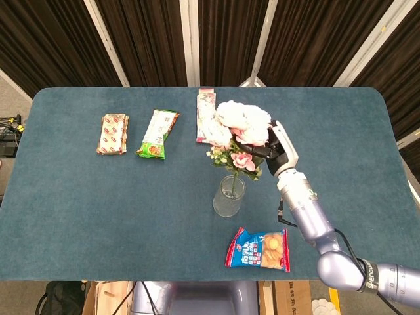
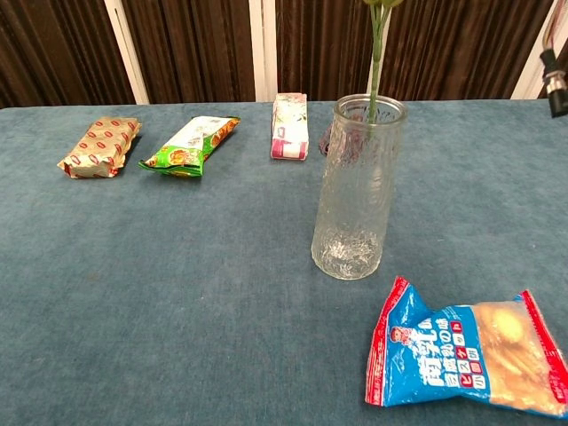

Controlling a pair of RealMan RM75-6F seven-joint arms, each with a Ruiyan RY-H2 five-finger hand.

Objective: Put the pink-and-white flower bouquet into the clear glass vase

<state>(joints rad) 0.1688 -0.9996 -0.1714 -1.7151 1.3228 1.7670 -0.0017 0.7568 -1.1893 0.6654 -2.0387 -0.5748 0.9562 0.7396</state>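
My right hand (image 1: 277,152) grips the pink-and-white flower bouquet (image 1: 239,128) just below its blooms. The bouquet hangs upright over the clear glass vase (image 1: 228,195), which stands near the middle of the table. In the chest view the green stems (image 2: 376,53) come down from the top edge and their tips are inside the mouth of the vase (image 2: 358,191). Only a small part of the right arm (image 2: 557,84) shows at the chest view's right edge. My left hand appears in neither view.
A blue snack bag (image 1: 259,249) lies in front of the vase. A pink-and-white packet (image 1: 205,115), a green packet (image 1: 158,133) and a brown-red packet (image 1: 112,133) lie along the far side of the blue table (image 1: 79,203). Dark curtains hang behind.
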